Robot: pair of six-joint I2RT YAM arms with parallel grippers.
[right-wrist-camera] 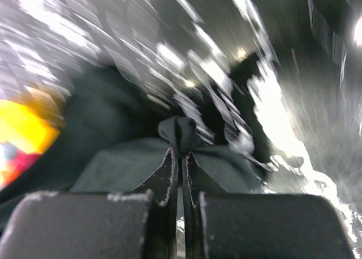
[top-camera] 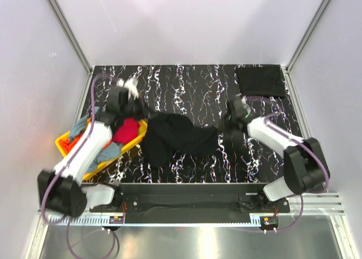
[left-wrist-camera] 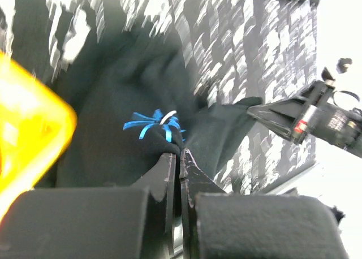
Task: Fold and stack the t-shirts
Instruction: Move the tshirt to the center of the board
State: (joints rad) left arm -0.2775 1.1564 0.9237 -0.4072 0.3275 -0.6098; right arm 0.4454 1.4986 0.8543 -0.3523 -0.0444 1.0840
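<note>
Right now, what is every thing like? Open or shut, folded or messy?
middle black t-shirt: crumpled, not folded, pinched at both ends.
left gripper: shut on the middle black t-shirt, by its blue print.
right gripper: shut on the middle black t-shirt.
corner black t-shirt: folded flat.
magenta t-shirt: bunched up in the tray, not folded.
yellow tray: holds unfolded shirts.

Your top camera looks down on the whole table (top-camera: 192,83) from above its near edge. Wrist cameras sit close behind the left hand (left-wrist-camera: 178,157) and right hand (right-wrist-camera: 182,155); all share the black t-shirt (top-camera: 175,137).
</note>
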